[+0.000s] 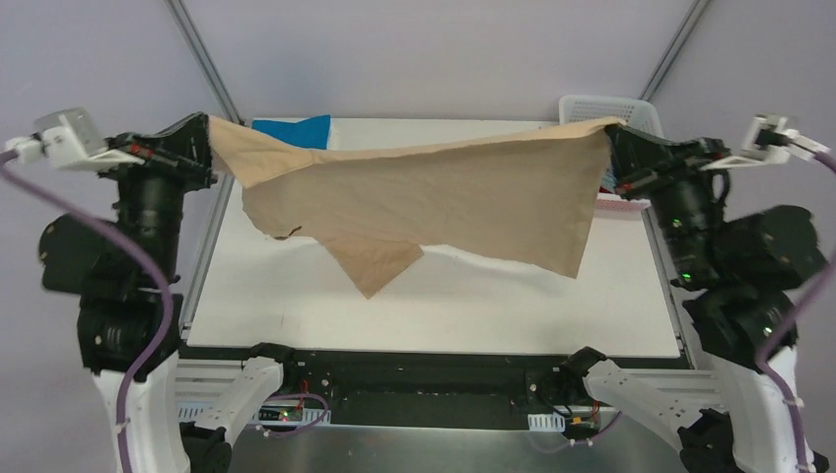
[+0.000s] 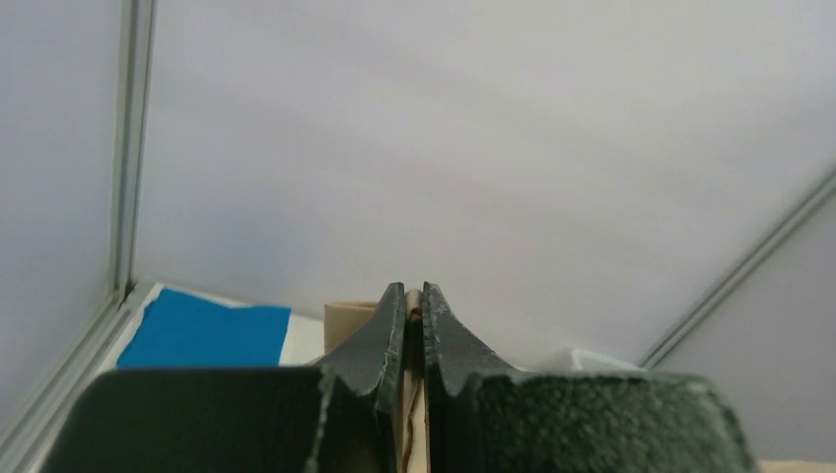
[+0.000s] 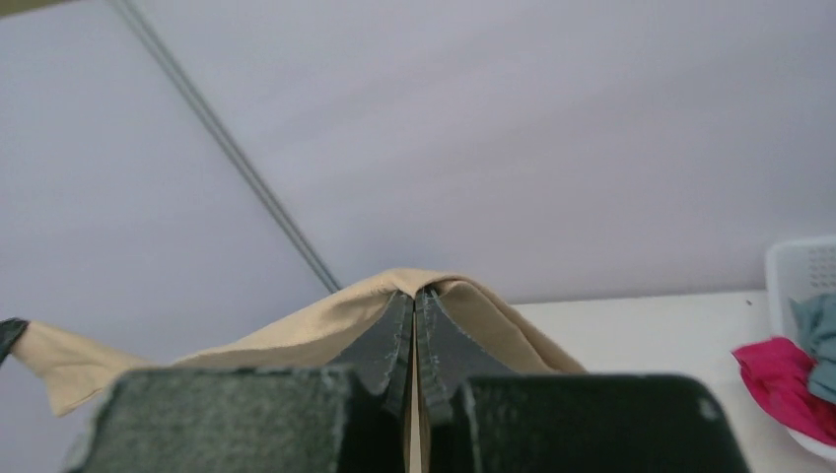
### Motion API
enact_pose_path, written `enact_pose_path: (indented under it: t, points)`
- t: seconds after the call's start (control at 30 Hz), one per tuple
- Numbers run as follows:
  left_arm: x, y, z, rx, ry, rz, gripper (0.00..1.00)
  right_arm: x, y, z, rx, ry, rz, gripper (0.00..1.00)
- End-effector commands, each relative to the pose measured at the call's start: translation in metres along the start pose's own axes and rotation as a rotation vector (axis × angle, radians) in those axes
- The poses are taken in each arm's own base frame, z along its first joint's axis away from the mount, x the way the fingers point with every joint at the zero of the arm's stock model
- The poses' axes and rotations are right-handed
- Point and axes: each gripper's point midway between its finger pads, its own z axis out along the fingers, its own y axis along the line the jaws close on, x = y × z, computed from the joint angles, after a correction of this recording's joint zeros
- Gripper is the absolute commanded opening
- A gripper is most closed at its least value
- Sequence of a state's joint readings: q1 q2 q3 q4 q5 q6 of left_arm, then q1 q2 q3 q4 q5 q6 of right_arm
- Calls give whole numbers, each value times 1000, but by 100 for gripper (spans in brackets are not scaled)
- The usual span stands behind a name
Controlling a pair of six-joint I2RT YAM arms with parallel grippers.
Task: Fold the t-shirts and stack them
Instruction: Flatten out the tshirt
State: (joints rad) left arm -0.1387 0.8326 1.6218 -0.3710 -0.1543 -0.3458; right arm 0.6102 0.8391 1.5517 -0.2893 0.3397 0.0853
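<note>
The large tan t-shirt (image 1: 434,197) hangs stretched in the air above the white table (image 1: 444,305). My left gripper (image 1: 205,133) is shut on its left corner and my right gripper (image 1: 609,133) is shut on its right corner. In the left wrist view the tan cloth (image 2: 414,301) is pinched between the shut fingers. In the right wrist view the tan shirt (image 3: 296,325) drapes over the shut fingertips. A bright blue t-shirt (image 1: 293,130) lies at the table's far left, also in the left wrist view (image 2: 207,335). A magenta-pink shirt (image 3: 784,379) and a grey-blue one (image 3: 816,330) lie in the basket.
The white lattice basket (image 1: 601,106) stands at the far right corner, mostly hidden behind the tan shirt; its rim shows in the right wrist view (image 3: 789,261). Grey tent walls with metal poles (image 1: 202,54) close in the back.
</note>
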Motion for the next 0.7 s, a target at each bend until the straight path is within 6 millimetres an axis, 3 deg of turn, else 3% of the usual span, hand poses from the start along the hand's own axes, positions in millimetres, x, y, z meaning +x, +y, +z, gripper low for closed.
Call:
enact_pose_path:
  t: [0.0, 0.17, 0.27, 0.37, 0.5, 0.57, 0.67]
  points:
    - [-62, -37, -47, 187, -131, 13, 0, -41, 42, -46, -228, 4, 71, 0]
    - [-107, -64, -85, 317, -215, 4, 0, -59, 63, -76, -344, 27, 116, 0]
    - [-120, -68, -90, 324, -246, 7, 0, -65, 59, -83, -335, 5, 124, 0]
    - [-121, -70, -78, 315, -241, 15, 0, -67, 49, -81, -284, -18, 120, 0]
    - [-97, -69, -30, 281, -162, 45, 0, -58, 26, -61, -144, -32, 98, 0]
    - [-70, -66, 4, 260, -86, 61, 0, -46, 5, -44, -26, -36, 60, 0]
    - [-15, -53, 64, 193, 44, 97, 0, -23, -41, -12, 235, -60, -20, 0]
